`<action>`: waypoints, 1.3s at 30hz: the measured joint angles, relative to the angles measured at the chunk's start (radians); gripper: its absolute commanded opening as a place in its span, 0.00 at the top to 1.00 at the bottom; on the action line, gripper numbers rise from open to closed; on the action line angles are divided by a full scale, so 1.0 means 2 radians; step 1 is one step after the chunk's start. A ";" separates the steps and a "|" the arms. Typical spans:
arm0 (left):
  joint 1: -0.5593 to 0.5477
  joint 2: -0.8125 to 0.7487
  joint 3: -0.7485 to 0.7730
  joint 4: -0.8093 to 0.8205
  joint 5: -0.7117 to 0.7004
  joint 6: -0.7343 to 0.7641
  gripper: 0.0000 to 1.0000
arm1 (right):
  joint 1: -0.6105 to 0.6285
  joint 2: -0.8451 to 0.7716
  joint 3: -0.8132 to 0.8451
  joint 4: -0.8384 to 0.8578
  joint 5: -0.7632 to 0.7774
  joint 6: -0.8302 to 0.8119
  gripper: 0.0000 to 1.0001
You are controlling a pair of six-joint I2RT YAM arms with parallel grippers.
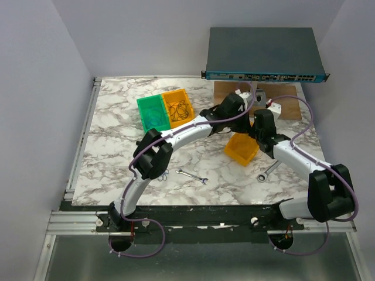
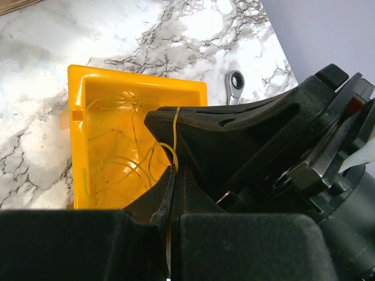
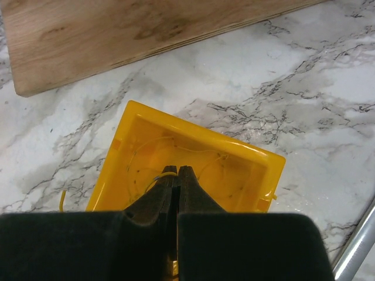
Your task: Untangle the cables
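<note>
A yellow bin point(image 2: 99, 99) holds several thin yellow cables point(image 2: 117, 161) in loose loops. My left gripper point(image 2: 174, 171) is shut on one yellow cable point(image 2: 176, 126), which runs up from the jaws and over a black finger of the right gripper. My right gripper point(image 3: 177, 170) is shut on a yellow cable point(image 3: 164, 174) just above the same bin point(image 3: 258, 158). In the top view both grippers, left point(image 1: 239, 112) and right point(image 1: 261, 124), meet above the yellow bin point(image 1: 241, 149). Black cables point(image 1: 179, 109) lie in an orange bin. A small blue cable point(image 1: 164, 175) lies on the table.
A green bin point(image 1: 152, 113) and an orange bin point(image 1: 176, 95) stand at the back left. One wrench point(image 1: 192, 176) lies at the front middle and a ratchet wrench point(image 1: 268, 171) to the right of the yellow bin. A wooden board point(image 3: 117, 35) and a network switch point(image 1: 263, 58) are at the back.
</note>
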 measured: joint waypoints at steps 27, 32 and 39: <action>0.002 0.035 0.047 -0.058 -0.011 0.017 0.97 | -0.007 -0.051 0.009 -0.075 -0.029 0.002 0.44; -0.005 0.070 0.045 -0.091 -0.010 0.018 0.90 | -0.006 -0.095 0.045 -0.079 -0.025 0.000 0.42; -0.009 0.082 0.044 -0.120 -0.006 0.023 0.72 | -0.006 -0.119 0.043 -0.087 -0.036 -0.003 0.43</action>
